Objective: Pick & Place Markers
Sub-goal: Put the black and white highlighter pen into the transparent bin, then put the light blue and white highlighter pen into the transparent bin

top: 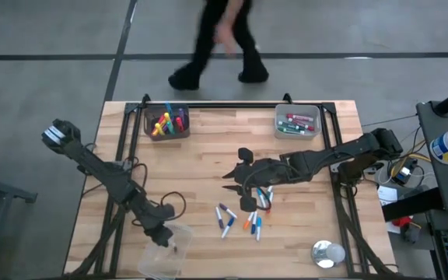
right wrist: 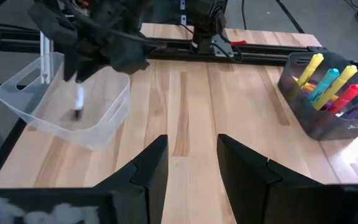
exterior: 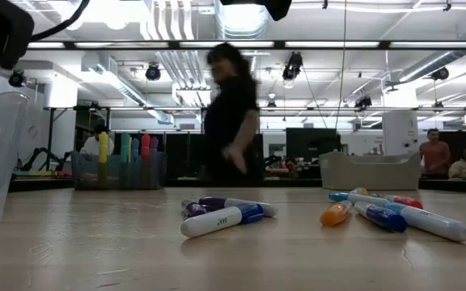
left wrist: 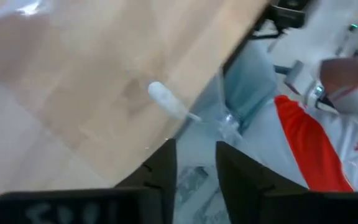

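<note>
Several loose markers (top: 243, 218) lie flat on the wooden table, just nearside of its middle; the low view shows them too (exterior: 225, 215). A clear plastic bin (top: 164, 255) stands at the near left. My left gripper (left wrist: 194, 168) hangs over it, open, nothing between its fingers. Below the gripper, inside the bin, is a white-barrelled marker (right wrist: 78, 102) with a dark cap; it shows apart from the fingers in the left wrist view (left wrist: 166, 102). My right gripper (top: 230, 181) hovers open above the table's middle, far side of the loose markers, holding nothing (right wrist: 191, 168).
Two grey bins stand at the far edge: one with upright highlighters (top: 166, 123), one with markers lying in it (top: 296, 123). A small round clear object (top: 327, 253) sits near the right front corner. A person (top: 220, 39) walks past beyond the far edge.
</note>
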Controlling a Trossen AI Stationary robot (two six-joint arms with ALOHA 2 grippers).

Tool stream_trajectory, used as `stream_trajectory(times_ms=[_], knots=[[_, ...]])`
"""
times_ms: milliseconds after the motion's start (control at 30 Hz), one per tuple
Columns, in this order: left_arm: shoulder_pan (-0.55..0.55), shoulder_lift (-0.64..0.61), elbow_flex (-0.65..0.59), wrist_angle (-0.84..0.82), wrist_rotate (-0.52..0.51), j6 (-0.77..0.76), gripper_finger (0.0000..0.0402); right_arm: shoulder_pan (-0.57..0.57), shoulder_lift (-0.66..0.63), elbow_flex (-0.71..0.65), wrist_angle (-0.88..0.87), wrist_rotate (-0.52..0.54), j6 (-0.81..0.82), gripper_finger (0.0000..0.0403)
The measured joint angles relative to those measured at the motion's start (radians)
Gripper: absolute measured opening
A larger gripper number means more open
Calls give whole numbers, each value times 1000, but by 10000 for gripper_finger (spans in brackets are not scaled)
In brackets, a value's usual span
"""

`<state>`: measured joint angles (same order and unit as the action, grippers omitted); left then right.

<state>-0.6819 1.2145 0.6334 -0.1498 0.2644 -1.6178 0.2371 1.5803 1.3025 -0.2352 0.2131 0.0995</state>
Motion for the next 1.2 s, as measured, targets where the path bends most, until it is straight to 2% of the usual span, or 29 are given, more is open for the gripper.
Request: stream_trajectory(times_ms=[167,333,467,600,767,900,1100,1200], knots=[[0,-6,0,58,21,13,152,0,0,-1,-2,-1,9,128],[2,-8,0,115,9,101,168,2,9,-1,-55,-10,40,129],[3,-9,0,194,-66,219,169,2,10,-2,-175,-12,142,128],[4,-9,0,270,-168,359,169,2,10,-2,-339,-12,326,122],[4,-9,0,403,-336,669,169,2,32,-10,-473,-7,511,118],[4,-9,0,538,-508,938,169,2,77,-17,-485,-4,593,120],[5,-9,0,763,-540,1259,169,0,160,-31,-508,5,664,116],[6,-9,0,869,-540,1353,169,-1,207,-37,-561,31,710,111]])
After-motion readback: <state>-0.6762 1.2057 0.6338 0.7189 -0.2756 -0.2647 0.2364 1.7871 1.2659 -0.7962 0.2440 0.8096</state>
